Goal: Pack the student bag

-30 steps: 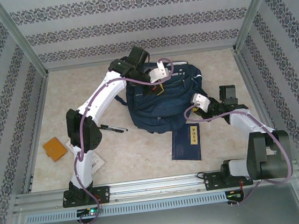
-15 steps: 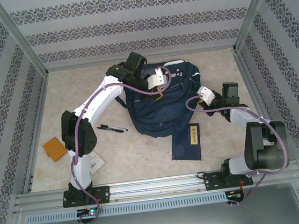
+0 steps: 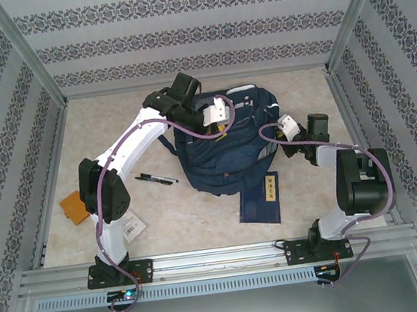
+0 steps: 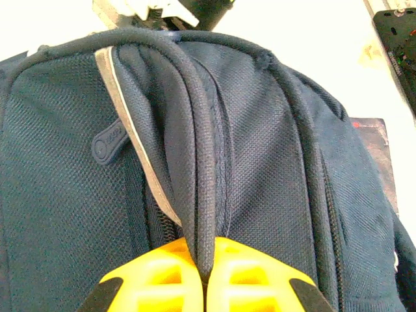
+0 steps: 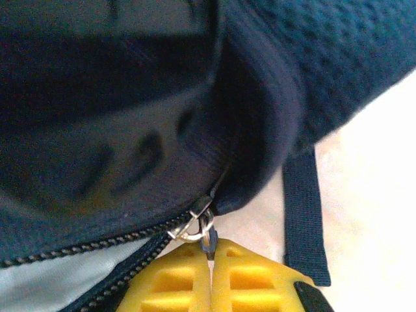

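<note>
A robot lab cell: aluminium framing (image 3: 24, 49) and patterned panels (image 3: 180, 35) enclose the tabletop (image 3: 91, 120).

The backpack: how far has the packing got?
Nothing looks packed yet. The left gripper pinches a fabric ridge on the student bag while the right gripper is shut on its zipper pull, so opening seems in hand. Left: the navy book, pen and orange item lie on the table outside it.

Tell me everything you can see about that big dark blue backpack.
The backpack is dark navy woven fabric with a pale reflective stripe, piped seams, zippers and straps. It lies slumped on the table. The left end effector pinches a piped fold of it; the right end effector grips its metal zipper pull.
</note>
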Robot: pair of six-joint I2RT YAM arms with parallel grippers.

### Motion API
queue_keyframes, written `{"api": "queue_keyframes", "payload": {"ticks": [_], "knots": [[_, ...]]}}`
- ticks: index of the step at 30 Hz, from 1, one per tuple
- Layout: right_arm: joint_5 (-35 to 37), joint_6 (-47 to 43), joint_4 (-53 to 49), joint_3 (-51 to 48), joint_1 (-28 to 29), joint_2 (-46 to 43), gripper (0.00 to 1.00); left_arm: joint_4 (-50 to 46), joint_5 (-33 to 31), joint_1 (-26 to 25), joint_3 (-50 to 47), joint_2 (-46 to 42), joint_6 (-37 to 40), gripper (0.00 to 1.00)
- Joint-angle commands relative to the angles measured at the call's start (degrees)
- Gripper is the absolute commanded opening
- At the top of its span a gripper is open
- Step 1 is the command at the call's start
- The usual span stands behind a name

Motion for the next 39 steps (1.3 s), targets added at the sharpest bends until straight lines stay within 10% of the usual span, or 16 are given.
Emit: {"api": "queue_keyframes", "payload": {"ticks": [1, 19, 30, 39], "knots": [[4.00, 4.50, 5.24, 1.94, -1.43, 1.53, 0.02, 3.15, 9.59, 0.99, 0.52, -5.56, 2.66, 0.00], [-6.03, 9.71, 4.59, -0.86, -5.37, -6.74, 0.35, 10.78, 6.09, 2.44, 0.76, -2.78, -7.20, 0.00], [-11.57, 11.31, -2.40, -13.90, 1.28, -44.70, 0.48, 19.78, 6.02, 2.35, -3.83, -2.12, -16.01, 0.00], [2.23, 76.20, -27.22, -6.38, 7.72, -53.72, 0.47, 26.34, 2.79, 2.13, -8.38, -2.75, -19.69, 0.00]]}}
